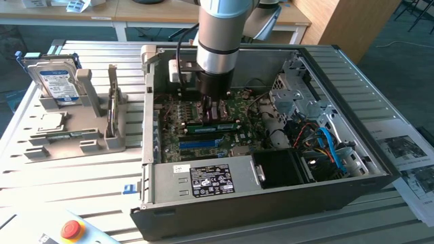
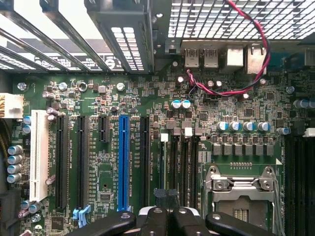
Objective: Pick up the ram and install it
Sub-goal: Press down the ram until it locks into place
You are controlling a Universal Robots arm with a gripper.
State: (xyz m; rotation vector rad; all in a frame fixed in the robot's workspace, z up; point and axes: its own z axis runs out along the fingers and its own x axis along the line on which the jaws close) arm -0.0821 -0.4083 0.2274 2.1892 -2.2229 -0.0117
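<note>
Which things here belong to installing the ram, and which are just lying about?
Job in hand:
- the ram, green, at the gripper's tips
- gripper, shut, inside the computer case
- memory slots

Lying about:
- hard drive and processor chip, on the grey holder
- red button
- printed sheets

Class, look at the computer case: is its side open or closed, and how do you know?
Open. The computer case has no side cover, so the green motherboard and blue cables show, and the gripper reaches inside.
</note>
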